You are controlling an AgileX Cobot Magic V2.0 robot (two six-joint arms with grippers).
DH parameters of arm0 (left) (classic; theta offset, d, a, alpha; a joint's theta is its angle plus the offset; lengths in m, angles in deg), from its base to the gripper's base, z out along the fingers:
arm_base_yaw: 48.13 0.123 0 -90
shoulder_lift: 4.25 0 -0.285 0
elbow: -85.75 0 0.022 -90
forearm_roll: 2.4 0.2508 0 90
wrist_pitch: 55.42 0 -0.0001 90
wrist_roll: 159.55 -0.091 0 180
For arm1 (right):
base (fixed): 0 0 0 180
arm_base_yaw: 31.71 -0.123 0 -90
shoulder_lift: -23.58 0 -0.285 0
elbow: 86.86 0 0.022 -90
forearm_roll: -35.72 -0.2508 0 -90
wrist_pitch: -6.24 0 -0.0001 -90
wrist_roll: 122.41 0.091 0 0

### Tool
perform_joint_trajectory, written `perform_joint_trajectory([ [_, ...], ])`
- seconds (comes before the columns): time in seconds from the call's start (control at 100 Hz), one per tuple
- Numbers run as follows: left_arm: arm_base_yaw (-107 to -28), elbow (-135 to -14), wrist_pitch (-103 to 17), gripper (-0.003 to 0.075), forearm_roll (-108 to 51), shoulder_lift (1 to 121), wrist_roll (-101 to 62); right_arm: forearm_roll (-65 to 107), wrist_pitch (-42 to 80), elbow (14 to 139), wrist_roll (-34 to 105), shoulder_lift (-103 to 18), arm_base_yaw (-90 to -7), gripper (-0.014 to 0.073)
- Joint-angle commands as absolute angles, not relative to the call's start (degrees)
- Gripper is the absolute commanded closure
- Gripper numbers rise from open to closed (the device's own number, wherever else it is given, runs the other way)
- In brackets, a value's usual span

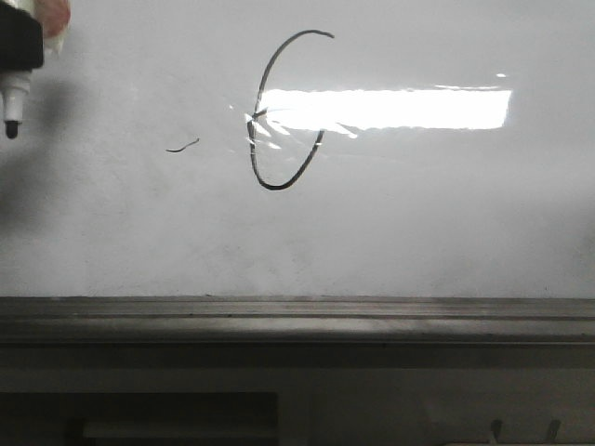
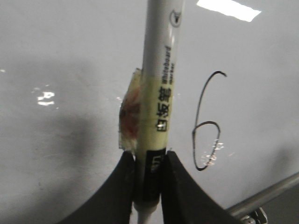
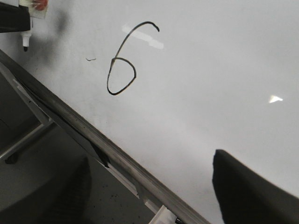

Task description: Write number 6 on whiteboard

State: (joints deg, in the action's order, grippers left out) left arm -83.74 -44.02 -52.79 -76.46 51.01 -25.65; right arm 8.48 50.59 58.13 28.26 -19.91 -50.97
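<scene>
Front: number 6 (image 1: 279, 121) on whiteboard (image 1: 418, 223), left of centre, long axis vertical, tail up-right, loop low, glare over its middle. Marker (image 1: 13, 102) top left, tip down.
Left wrist: left fingers (image 2: 117, 186) clenched on marker (image 2: 161, 93).
Right wrist: 6 (image 3: 122, 70) tilted; right fingers (image 3: 247, 186) state unclear.

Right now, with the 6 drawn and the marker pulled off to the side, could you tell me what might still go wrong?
1. The left pincer holds the uncapped marker close to the whiteboard; a drift inward could leave a stray line like the short squiggle.
2. Sweeping back across the number 6 could smear its ink.
3. Lowering carelessly, the marker tip might catch the grey ledge.
</scene>
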Motion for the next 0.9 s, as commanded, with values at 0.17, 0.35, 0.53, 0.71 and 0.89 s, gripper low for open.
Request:
perform_joint_trajectory([
  [0.17,-83.5,-48.3,-56.9,0.0741,-77.1,58.6,-25.3,6.6,46.5,58.8,28.5,-19.7,-50.6,0.0106],
  [0.35,-83.5,-49.8,-56.7,0.0741,-76.9,62.2,-25.3,6.6,46.5,58.8,28.5,-19.7,-50.6,0.0106],
  [0.53,-83.5,-49.8,-56.8,0.0741,-74.4,62.2,-25.3,6.6,46.5,58.8,28.5,-19.7,-50.6,0.0106],
  [0.71,-83.5,-49.8,-56.8,0.074,-74.4,62.2,-25.3,6.6,46.5,58.8,28.5,-19.7,-50.6,0.0106],
  [0.89,-83.5,-49.8,-57.3,0.0738,-72.8,62.2,-25.3,6.7,46.5,58.8,28.5,-19.7,-50.6,0.0106],
])
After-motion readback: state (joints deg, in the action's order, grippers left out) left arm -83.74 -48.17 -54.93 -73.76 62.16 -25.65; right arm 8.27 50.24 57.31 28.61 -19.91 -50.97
